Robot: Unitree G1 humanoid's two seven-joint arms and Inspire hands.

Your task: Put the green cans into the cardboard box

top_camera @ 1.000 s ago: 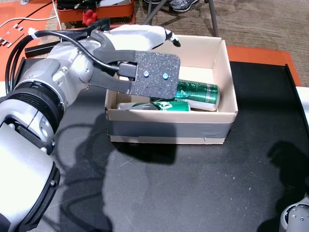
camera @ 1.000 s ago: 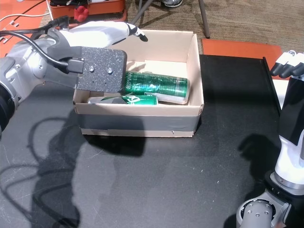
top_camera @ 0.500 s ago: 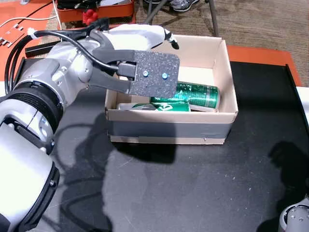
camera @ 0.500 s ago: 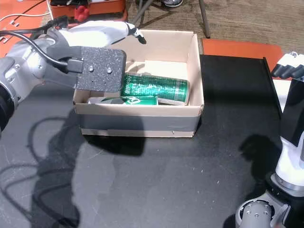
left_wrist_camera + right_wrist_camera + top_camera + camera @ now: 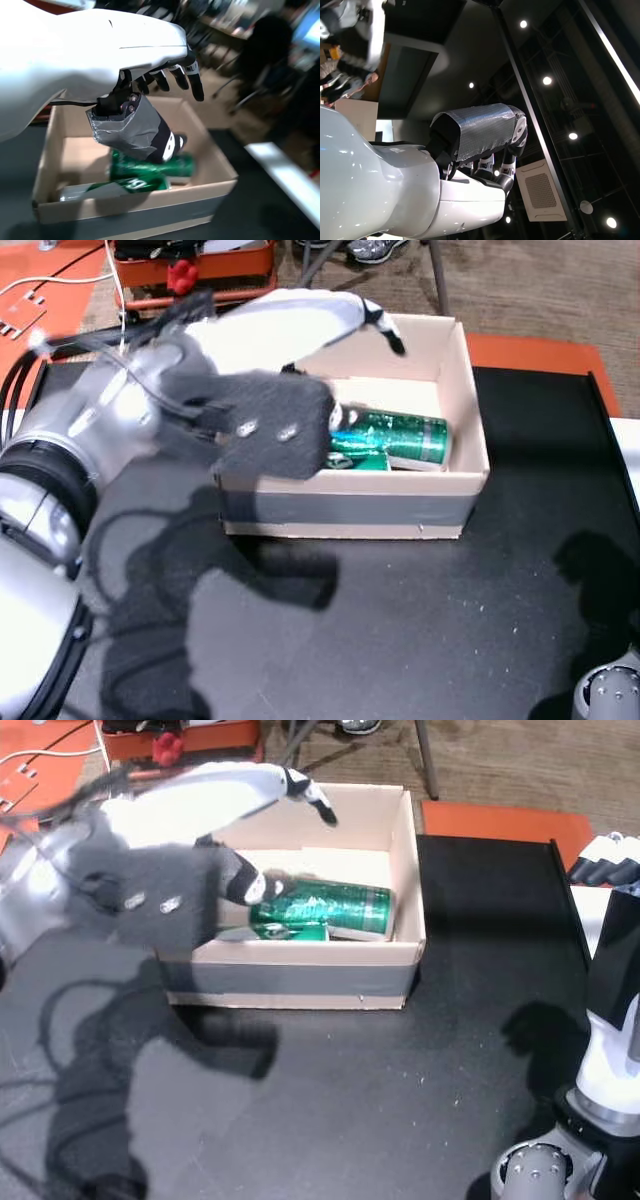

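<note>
Two green cans lie on their sides in the cardboard box [image 5: 350,508] [image 5: 300,982] [image 5: 135,212]: one at the back [image 5: 400,436] [image 5: 330,906] [image 5: 150,167], one toward the front wall [image 5: 358,461] [image 5: 290,931] [image 5: 132,184]. My left hand [image 5: 290,325] [image 5: 210,795] [image 5: 100,45] hovers over the box's left half, open, fingers stretched out, holding nothing, blurred by motion. Its dark forearm pad [image 5: 270,430] hides the box's left corner. My right hand [image 5: 605,855] [image 5: 475,145] is raised at the far right, away from the box, fingers loosely curled around nothing.
The box stands on a black table top [image 5: 400,630]. An orange case [image 5: 200,265] with a red object sits behind on the floor, beside chair legs [image 5: 435,275]. An orange strip [image 5: 540,350] borders the table's far right edge.
My left arm has swung left and nearer over the box, now blurred; its fingers have closed a little over the box. Both cans stay inside, the nearer one unmoved.
</note>
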